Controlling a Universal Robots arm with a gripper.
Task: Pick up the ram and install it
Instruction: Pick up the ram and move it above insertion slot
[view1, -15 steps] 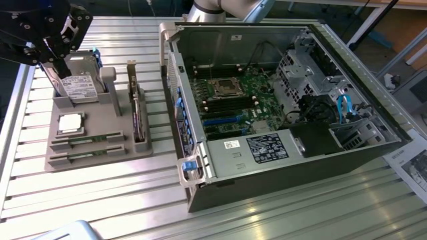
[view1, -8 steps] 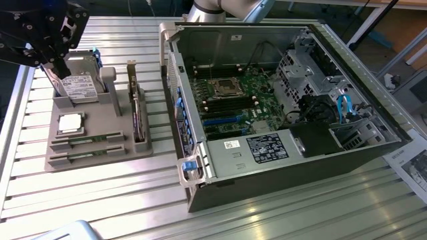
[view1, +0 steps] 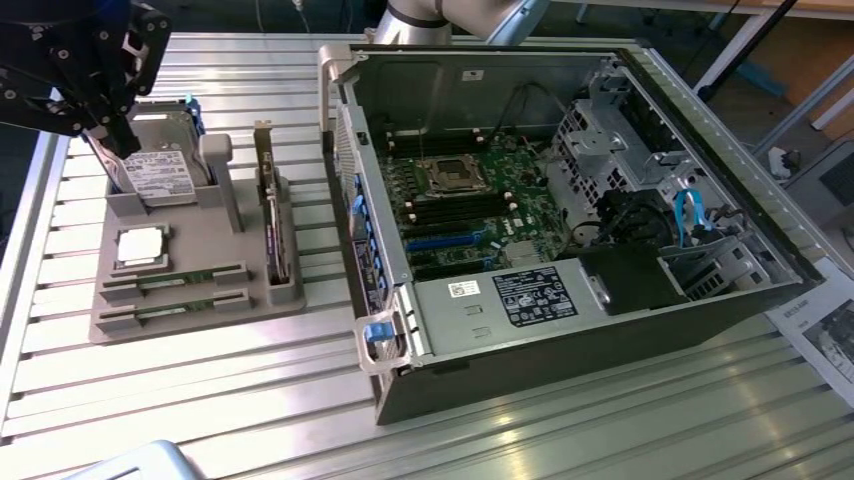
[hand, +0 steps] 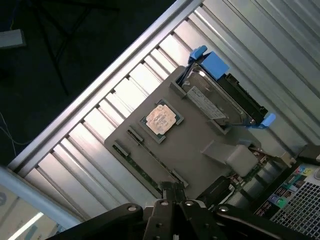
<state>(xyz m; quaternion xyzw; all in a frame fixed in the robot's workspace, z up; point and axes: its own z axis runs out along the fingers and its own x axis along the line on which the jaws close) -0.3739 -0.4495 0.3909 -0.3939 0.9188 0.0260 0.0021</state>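
Note:
Two ram sticks, thin green boards, lie in slots at the near end of a grey holder tray: one ram stick and a second one beside it. The wrist view shows the same ram sticks next to the square silver processor. My gripper hangs at the exterior view's upper left, above the hard drive at the tray's far end. Its fingers are shut with nothing between them.
An open computer case lies at the exterior view's right, its motherboard exposed with black memory slots. An upright dark expansion card stands in the tray. A blue drive carrier edges the hard drive. The table is ribbed metal.

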